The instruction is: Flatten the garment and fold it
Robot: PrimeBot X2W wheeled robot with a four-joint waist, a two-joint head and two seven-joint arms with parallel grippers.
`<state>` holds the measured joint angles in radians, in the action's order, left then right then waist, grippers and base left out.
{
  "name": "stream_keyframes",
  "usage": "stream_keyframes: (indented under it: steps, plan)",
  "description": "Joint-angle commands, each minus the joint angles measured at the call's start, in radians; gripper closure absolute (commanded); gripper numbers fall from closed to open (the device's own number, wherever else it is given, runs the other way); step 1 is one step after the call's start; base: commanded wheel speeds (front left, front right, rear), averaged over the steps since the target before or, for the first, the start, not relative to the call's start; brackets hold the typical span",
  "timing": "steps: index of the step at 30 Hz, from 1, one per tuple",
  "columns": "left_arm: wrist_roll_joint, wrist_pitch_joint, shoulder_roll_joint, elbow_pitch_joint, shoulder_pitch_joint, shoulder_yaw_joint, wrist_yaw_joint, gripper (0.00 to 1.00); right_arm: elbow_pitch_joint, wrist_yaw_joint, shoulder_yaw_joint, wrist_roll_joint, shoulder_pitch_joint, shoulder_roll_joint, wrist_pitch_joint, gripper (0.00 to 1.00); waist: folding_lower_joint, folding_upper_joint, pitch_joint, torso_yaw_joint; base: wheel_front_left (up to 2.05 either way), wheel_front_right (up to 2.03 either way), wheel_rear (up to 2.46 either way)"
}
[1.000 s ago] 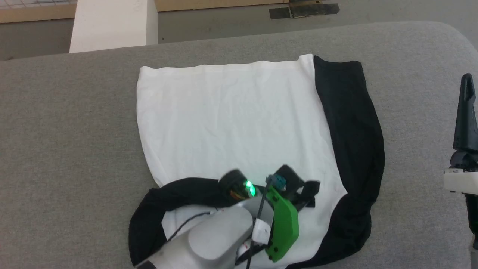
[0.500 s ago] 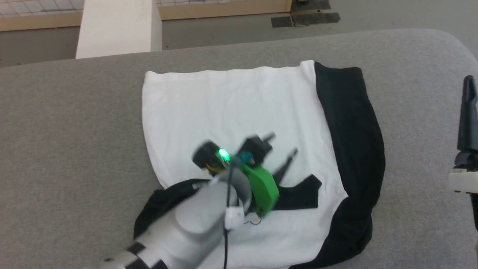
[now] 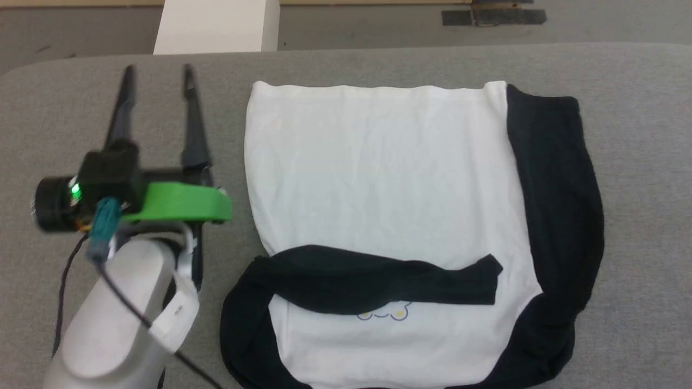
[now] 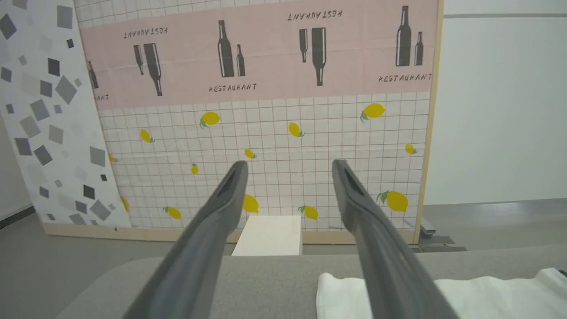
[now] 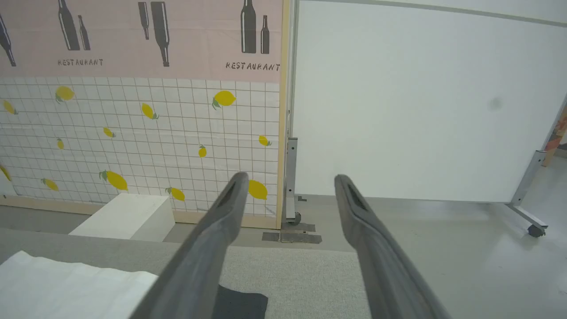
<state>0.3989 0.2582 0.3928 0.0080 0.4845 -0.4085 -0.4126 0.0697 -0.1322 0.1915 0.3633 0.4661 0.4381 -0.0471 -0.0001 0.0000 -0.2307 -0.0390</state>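
Note:
The garment (image 3: 378, 173) lies flat on the grey table, a white T-shirt with its hem at the far side. One black sleeve (image 3: 378, 278) is folded across the body near me, and a bit of yellow print (image 3: 381, 315) peeks out below it. The other black sleeve (image 3: 557, 189) runs down the right side. My left gripper (image 3: 158, 73) is held open in the air to the left of the shirt, apart from it, with nothing between its fingers. The left gripper (image 4: 289, 163) and right gripper (image 5: 290, 178) both stand open above the table edge, with the shirt's white cloth (image 4: 443, 297) (image 5: 66, 288) low in those views.
The grey padded table (image 3: 638, 108) extends well past the shirt on both sides. Beyond its far edge stand a white box (image 3: 216, 27) and a dark floor plate (image 3: 492, 16). A lemon-patterned partition (image 4: 288, 133) and a white board (image 5: 421, 110) close off the back.
My left gripper has lifted off the black sleeve and swung left, off the shirt; the sleeve stays folded across the body. The head camera has shifted, so the whole picture has moved.

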Motion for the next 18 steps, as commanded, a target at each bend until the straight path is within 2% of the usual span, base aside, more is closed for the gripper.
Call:
stream_keyframes:
  steps: [1, 6, 13, 15, 18]
  plan:
    - [-0.027, 0.003, -0.003, -0.033, -0.057, 0.038, -0.013, 0.0, 0.04, 0.002, -0.02, 0.032, 0.05, 0.018, -0.065, 0.0, 0.0001, 0.0, -0.049, -0.043, 0.0, 0.0, 0.0]
    - [-0.09, 0.003, -0.052, -0.109, -0.176, 0.126, 0.006, 0.0, 0.154, 0.002, -0.13, 0.121, 0.188, 0.111, -0.35, 0.0, 0.0001, 0.0, -0.119, -0.097, 0.0, 0.0, 0.0]
    - [-0.155, 0.003, -0.153, -0.15, -0.218, 0.218, 0.093, 0.0, 0.273, 0.002, -0.253, 0.176, 0.332, 0.224, -0.706, 0.0, 0.0001, 0.0, -0.222, -0.174, 0.0, 0.0, 0.0]
    - [-0.173, 0.004, -0.176, -0.152, -0.217, 0.236, 0.118, 0.0, 0.293, 0.002, -0.273, 0.192, 0.358, 0.243, -0.779, 0.0, 0.0001, 0.0, -0.253, -0.191, 0.0, 0.0, 0.0]
    - [-0.197, 0.004, -0.208, -0.152, -0.206, 0.258, 0.154, 0.0, 0.32, 0.002, -0.278, 0.19, 0.381, 0.26, -0.828, 0.0, 0.0001, 0.0, -0.293, -0.213, 0.0, 0.0, 0.0]
